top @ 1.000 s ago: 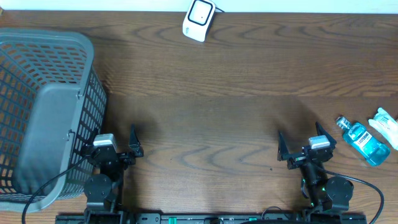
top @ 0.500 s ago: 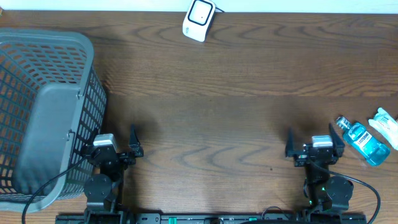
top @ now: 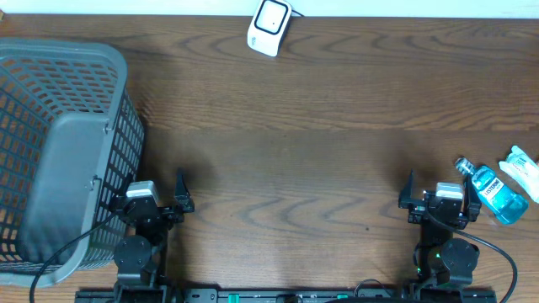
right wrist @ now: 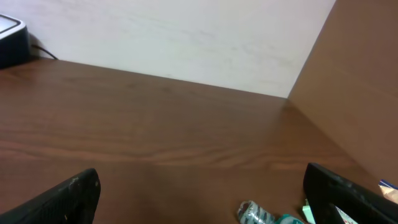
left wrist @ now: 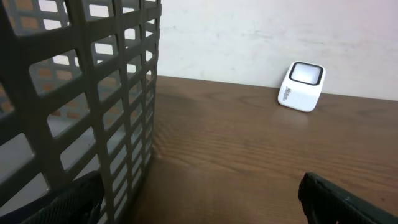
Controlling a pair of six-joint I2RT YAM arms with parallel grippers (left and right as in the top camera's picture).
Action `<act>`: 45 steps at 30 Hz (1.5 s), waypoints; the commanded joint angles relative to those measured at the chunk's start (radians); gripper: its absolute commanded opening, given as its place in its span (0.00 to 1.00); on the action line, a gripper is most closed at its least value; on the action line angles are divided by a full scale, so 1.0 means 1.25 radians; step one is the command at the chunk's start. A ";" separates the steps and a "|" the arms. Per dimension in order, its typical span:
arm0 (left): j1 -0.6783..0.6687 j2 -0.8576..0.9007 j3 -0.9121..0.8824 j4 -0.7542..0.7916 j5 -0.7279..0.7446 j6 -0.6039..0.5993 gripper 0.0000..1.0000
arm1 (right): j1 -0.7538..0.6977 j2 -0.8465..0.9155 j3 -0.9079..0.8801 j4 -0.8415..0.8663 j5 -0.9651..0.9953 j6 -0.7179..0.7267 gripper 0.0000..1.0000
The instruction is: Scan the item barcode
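The grey plastic basket [top: 59, 151] has holey walls. The clear bottle [top: 493, 192] holds blue liquid. The left claw [top: 154, 187] and right claw [top: 440, 187] gape wide.

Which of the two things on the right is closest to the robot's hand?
The blue bottle, lying just beside the right gripper. The white tube lies beyond the bottle, farther away.

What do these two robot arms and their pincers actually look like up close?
The left arm and right arm are matte black with round joint housings. Each has a small silver-grey block on top. The left pincer and right pincer have two thin, dark, pointed fingers. Black cables loop from each base; tiny green lights glow on the right arm.
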 commanded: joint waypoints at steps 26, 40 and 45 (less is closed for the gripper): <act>0.004 -0.009 -0.018 -0.026 -0.013 -0.006 1.00 | 0.093 -0.005 -0.001 -0.001 0.017 -0.004 0.99; 0.004 -0.009 -0.018 -0.025 -0.013 -0.006 1.00 | 0.092 -0.005 -0.001 -0.002 0.011 0.006 0.99; 0.004 -0.009 -0.018 -0.025 -0.013 -0.006 1.00 | 0.092 -0.005 -0.001 -0.002 0.012 0.083 0.99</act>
